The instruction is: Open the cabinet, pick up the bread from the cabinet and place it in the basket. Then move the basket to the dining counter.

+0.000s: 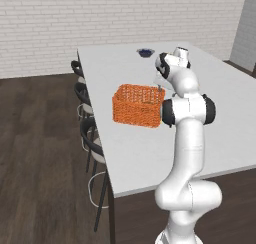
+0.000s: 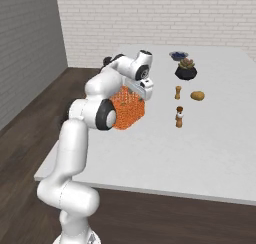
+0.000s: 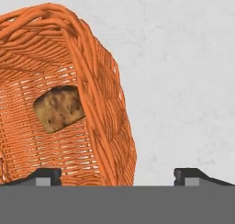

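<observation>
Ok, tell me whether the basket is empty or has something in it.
Not empty. The hand view shows the bread lying inside the orange basket, seen against its woven floor.

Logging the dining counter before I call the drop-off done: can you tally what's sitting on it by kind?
Orange basket: 1
Bread, inside the basket: 1
Brown shakers: 2
Potted plant: 1
Dark blue bowl: 1
Small golden-brown item, kind unclear: 1
Total: 7, all on the dining counter.
</observation>
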